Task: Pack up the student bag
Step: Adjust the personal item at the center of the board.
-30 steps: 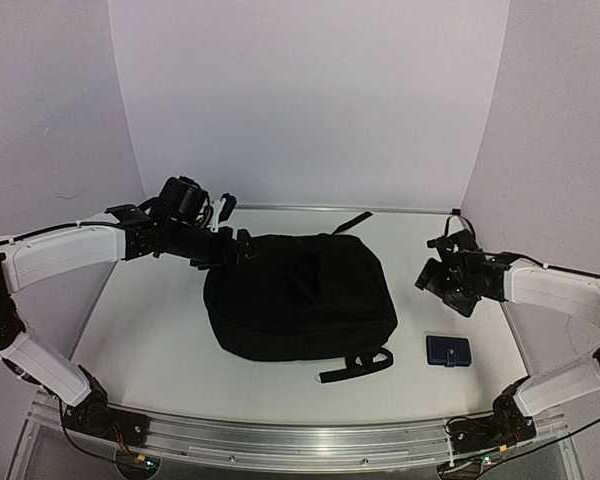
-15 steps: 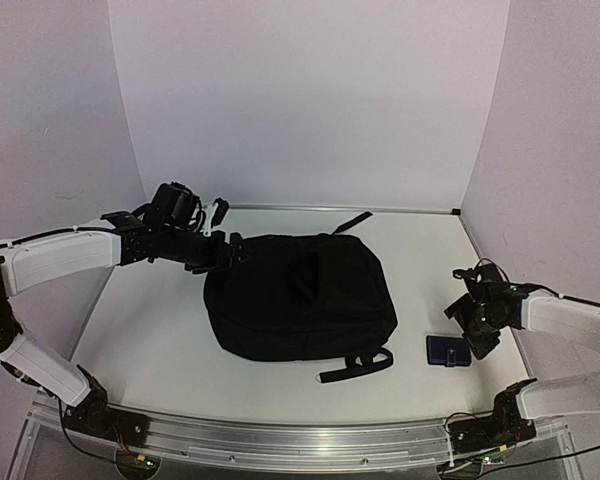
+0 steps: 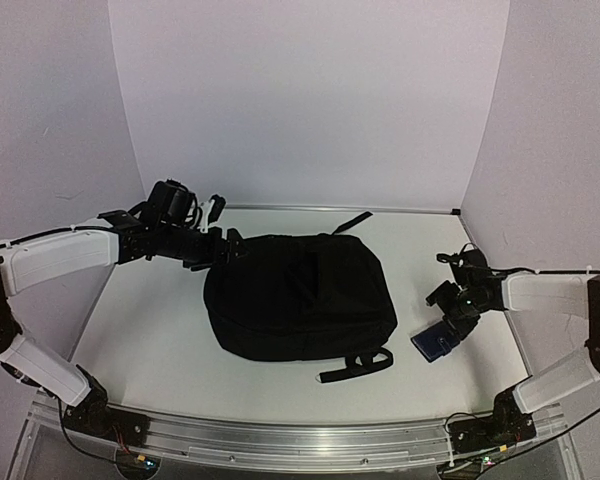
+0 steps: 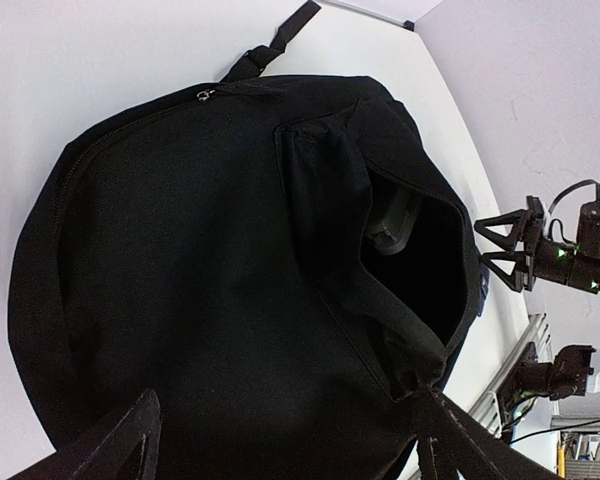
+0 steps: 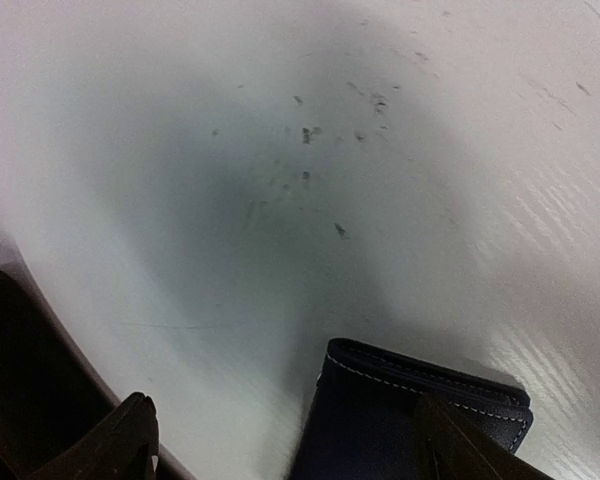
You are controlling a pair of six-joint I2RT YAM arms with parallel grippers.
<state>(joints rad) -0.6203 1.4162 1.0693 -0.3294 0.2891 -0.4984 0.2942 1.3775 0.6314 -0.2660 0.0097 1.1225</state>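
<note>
Student bag (image 3: pixel 300 300) lies flat at the middle of the table (image 3: pixel 160 320) in the top view. The dark-blue wallet (image 3: pixel 432 343) is outside it, near its right side, so the packing looks unfinished. The wallet appears tilted, and whether it rests fully on the table is hard to judge. The left gripper (image 3: pixel 225 247) is at the bag's far left corner. The right gripper (image 3: pixel 452 318) sits right over the wallet, and neither pair of fingers can be made out from here.

From the left wrist, the bag fills the frame and its opening (image 4: pixel 430 260) gapes. A grey shape (image 4: pixel 395 225) shows inside, too dim to name. The left fingers are spread wide over the fabric. Whether one tip catches the edge of the opening cannot be told.

From the right wrist, the fingers are spread wide, but not around the wallet. One fingertip (image 5: pixel 460 440) overlaps the wallet, and the other (image 5: pixel 125 440) stands apart from it, so nothing is pinched. The wallet's lower part is cut off by the frame, and a dark mass (image 5: pixel 20 380) at the lower left cannot be identified.
</note>
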